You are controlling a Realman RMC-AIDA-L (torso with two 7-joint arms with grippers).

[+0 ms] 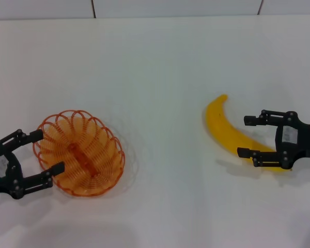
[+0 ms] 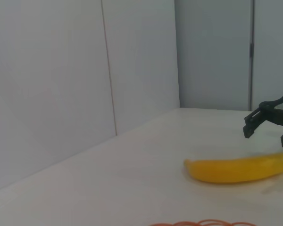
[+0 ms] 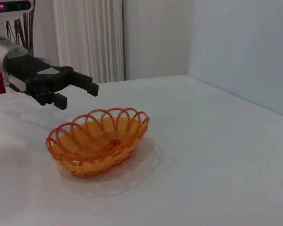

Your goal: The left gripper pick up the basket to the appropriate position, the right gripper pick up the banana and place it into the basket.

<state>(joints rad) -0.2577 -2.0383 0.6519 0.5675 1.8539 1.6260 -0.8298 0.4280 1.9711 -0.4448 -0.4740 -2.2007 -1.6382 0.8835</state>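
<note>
A: Where does everything sit?

B: The basket [image 1: 80, 153] rests on the white worktop [image 1: 165, 77], on the robot's left. The left gripper [image 1: 47, 152] is at the basket's outer end with its fingers spread wide, holding nothing. In the right wrist view it hangs a little above the rim rather than on it. The banana [image 1: 228, 129] lies well apart on the right. The right gripper [image 1: 246, 136] is over the banana's near end, fingers also wide apart and empty.

A: So the basket comes first?

B: I'd judge so. The left gripper should come down until one finger is inside the looped rim and the other outside, then close on the wire wall. Gripping a single loop could bend it or let it slip.

A: And the lift?

B: Keep it low and level, and set the basket down towards the middle, within the right arm's reach. The right gripper should take the banana across its width, near the thick middle, so that it does not swing.
</note>
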